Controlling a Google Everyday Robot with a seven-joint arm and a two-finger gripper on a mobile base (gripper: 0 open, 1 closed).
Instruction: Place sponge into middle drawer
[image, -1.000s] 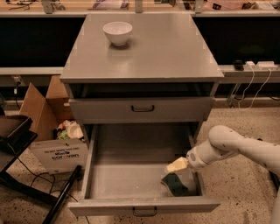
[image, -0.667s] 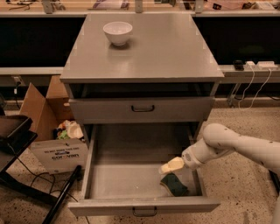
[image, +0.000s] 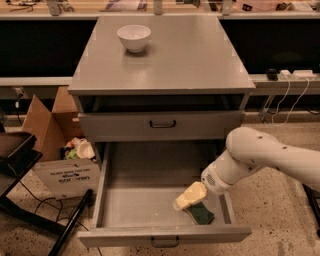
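**Sponge rests in the drawer as the claw edges left**

Camera view: over the last second the cream-tipped claw (image: 189, 196) has shifted slightly left. The small yellow foam sponge with a dark green scouring face (image: 201, 213) stays on the floor of the wide grey metal lowest drawer (image: 140, 205), front right. The placing looks done. The claw hangs just over the sponge's edge, perhaps touching; whether it is apart or together I cannot tell.

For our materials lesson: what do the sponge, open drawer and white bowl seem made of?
The sponge: likely foam, with a dark green scouring face showing. The open drawer: probably painted metal, matt grey, thin straight walls. The white bowl: perhaps glazed ceramic, smooth, faint sheen. The claw, over the sponge inside the drawer, looks pale yellowish rubber or plastic.
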